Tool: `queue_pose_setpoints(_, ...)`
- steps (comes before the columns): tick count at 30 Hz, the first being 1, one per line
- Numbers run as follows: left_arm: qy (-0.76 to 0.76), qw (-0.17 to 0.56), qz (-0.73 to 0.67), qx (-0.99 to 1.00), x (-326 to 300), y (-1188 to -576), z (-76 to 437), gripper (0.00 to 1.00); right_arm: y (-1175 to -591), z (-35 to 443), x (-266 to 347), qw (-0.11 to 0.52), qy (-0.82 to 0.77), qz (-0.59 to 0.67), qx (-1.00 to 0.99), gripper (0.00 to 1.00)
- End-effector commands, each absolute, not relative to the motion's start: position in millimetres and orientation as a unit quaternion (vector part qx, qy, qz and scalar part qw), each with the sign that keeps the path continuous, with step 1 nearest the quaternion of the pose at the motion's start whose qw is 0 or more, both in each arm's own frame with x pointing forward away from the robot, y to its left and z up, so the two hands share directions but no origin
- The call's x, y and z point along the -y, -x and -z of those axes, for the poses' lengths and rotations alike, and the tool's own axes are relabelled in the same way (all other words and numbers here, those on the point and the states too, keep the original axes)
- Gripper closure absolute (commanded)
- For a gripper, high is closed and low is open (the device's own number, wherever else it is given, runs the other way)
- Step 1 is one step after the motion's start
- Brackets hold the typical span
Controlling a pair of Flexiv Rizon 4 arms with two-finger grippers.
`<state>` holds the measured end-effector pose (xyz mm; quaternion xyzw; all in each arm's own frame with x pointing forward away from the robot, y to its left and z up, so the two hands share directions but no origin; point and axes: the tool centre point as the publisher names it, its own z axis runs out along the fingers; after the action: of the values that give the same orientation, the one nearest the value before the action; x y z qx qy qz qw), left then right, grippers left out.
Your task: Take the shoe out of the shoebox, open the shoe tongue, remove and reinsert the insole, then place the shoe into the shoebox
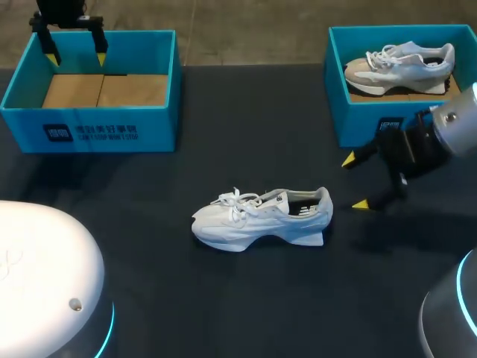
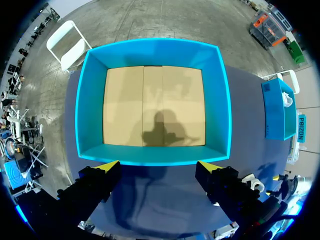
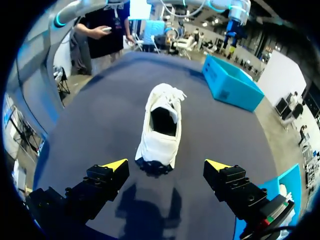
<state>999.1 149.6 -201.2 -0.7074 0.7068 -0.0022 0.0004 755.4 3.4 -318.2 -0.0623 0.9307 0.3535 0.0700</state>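
1. The shoe (image 1: 261, 218) stood on its sole in the middle of the surface (image 1: 149, 261), outside both boxes, with its heel toward our right fingers (image 1: 360, 203).
2. Our right fingers were wide open and held nothing, near the heel.
3. Our left fingers (image 1: 100, 56) were wide open and empty, over the empty left box (image 1: 89, 123).
4. We thought the shoe was light, soft on top, and stiffer at the sole and heel.
5. We thought the heel rim or the sides were best to hold. The laces would flop.
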Motion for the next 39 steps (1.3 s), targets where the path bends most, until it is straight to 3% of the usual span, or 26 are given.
queue_pose_setpoints(1,0.707,0.0,0.001,-0.707,-149.6,-999.2,200.9,0.0,-759.8,327.2,-2.5,0.061,0.069,-0.414,-0.905,0.0)
queue_pose_setpoints(19,0.707,0.0,0.001,-0.707,-149.6,-999.2,200.9,0.0,-763.6,336.8,-2.0,0.059,0.05,-0.428,-0.9,0.0)
queue_pose_setpoints(33,0.707,0.0,0.001,-0.707,-149.6,-999.2,200.9,0.0,-745.0,377.0,-17.4,-0.005,-0.018,-0.455,-0.89,0.0)
queue_pose_setpoints(39,0.707,0.0,0.001,-0.707,-149.6,-999.2,200.9,0.0,-743.4,386.5,-29.7,-0.005,-0.034,-0.463,-0.886,0.0)
